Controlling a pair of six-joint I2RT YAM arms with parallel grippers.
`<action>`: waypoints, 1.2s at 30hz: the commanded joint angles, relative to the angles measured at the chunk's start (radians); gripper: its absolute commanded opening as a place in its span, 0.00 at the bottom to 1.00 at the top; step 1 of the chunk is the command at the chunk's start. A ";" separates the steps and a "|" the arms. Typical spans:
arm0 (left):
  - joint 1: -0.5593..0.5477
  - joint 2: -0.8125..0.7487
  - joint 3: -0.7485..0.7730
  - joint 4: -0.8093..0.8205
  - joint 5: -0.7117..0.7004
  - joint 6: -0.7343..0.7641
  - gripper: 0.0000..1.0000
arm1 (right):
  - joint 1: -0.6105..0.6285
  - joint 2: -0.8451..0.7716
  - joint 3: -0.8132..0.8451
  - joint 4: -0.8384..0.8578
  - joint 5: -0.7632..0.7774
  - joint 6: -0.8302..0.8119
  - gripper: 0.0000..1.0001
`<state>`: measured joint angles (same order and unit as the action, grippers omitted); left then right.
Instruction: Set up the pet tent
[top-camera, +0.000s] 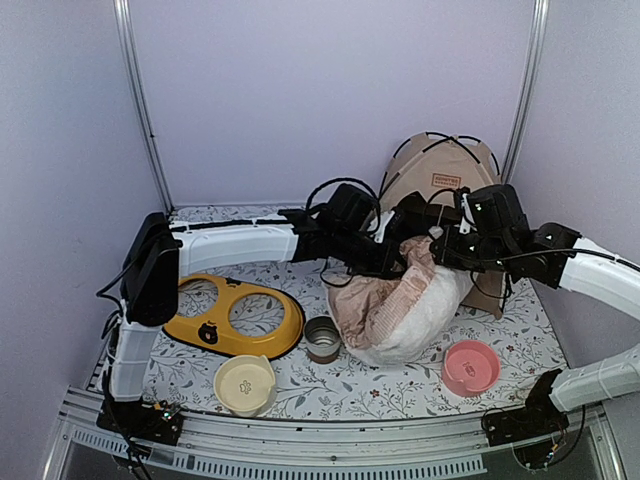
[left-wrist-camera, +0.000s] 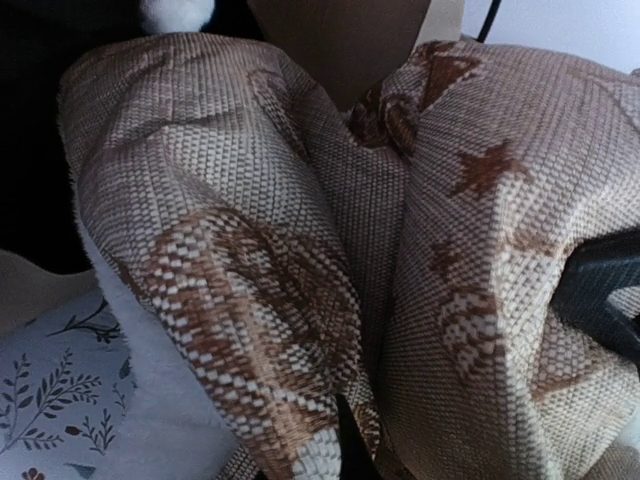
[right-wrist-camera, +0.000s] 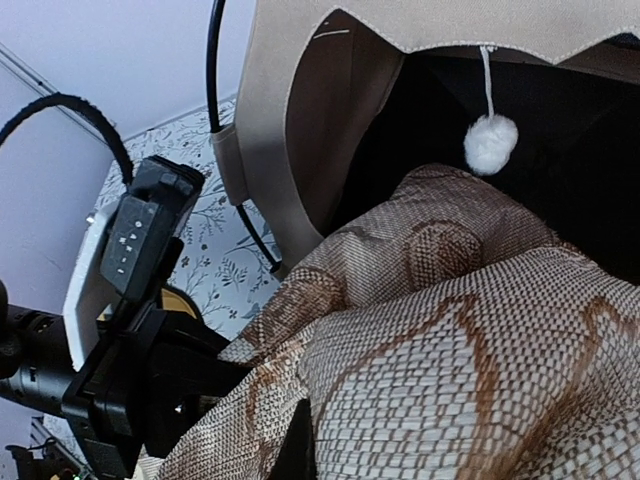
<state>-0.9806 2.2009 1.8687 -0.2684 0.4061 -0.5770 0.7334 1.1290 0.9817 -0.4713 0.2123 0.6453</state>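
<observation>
Pet tent, tan-beige fabric on black crossed poles (top-camera: 445, 178), stands erected upper right of the top view; left pincer (top-camera: 398, 262) and right pincer (top-camera: 440, 250) clamp a pinkish-beige patterned cushion (top-camera: 400, 305). Left wrist: cushion (left-wrist-camera: 300, 250) fills frame. Right wrist: cushion (right-wrist-camera: 450, 330) at tent mouth (right-wrist-camera: 330, 120), seemingly not inside.

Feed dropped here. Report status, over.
Left pincer, right pincer: both shut on cushion. Tent standing at back. Cushion bunched before its opening.
</observation>
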 joint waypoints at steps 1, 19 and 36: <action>0.004 -0.004 0.096 0.057 -0.012 -0.005 0.00 | -0.046 0.069 0.070 0.042 0.066 -0.102 0.00; 0.024 0.121 0.256 0.071 -0.040 0.021 0.30 | -0.276 0.378 0.120 -0.010 0.203 -0.222 0.04; 0.006 -0.319 -0.235 0.068 -0.265 0.156 0.78 | -0.279 0.375 0.144 -0.058 0.162 -0.217 0.28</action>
<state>-0.9535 1.9453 1.7332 -0.1986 0.2234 -0.4583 0.4541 1.5085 1.0931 -0.5205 0.4061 0.4297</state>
